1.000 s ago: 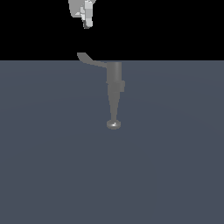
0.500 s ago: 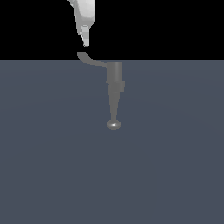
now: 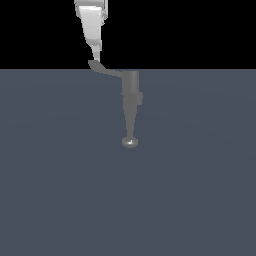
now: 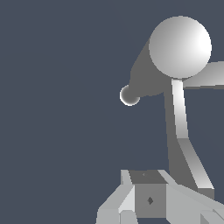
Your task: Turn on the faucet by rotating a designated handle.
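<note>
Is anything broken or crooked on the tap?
Nothing stands out. The faucet looks whole, its handle sticks out sideways toward the exterior view's left, and the gripper is right at the handle's upturned end. No spill or damage shows.

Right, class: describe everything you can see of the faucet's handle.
The handle is a thin, flat lever in matte grey. It sticks out sideways from the top of the faucet body toward the exterior view's left and ends in a squared-off, upturned tip. The gripper sits right at that tip, seemingly touching it. In the wrist view the handle runs from the round body to the fingers.
</note>
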Robot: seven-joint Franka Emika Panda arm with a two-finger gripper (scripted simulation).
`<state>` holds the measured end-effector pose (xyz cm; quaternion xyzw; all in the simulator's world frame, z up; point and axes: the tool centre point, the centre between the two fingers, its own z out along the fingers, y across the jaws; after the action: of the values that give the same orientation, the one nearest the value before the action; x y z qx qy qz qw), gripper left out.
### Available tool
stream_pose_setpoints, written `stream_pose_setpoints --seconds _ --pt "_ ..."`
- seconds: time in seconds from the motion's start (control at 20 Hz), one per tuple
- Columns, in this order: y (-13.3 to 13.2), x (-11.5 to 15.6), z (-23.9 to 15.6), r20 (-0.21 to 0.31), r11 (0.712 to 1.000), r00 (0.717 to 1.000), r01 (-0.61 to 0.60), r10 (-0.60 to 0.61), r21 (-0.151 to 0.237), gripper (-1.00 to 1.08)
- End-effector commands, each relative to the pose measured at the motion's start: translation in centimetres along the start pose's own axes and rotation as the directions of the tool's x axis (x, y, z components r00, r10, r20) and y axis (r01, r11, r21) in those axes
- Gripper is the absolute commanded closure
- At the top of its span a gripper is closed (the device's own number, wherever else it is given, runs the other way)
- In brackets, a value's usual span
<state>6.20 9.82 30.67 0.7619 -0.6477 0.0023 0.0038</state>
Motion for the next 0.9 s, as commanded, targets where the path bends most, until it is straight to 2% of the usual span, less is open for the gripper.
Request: stream_pose_setpoints --seconds 0.0,0.45,0.85 --pt "-0.4 -0.1 0.4 0.005 1.000 1.000 -0.021 0.021 0.002 1.08" --pt "-0.6 -0.2 0.7 0.008 0.999 0.999 -0.035 0.035 0.002 1.08" --pt "1.5 -0.2 0.7 0.008 0.999 0.999 -0.035 0.035 0.002 1.08"
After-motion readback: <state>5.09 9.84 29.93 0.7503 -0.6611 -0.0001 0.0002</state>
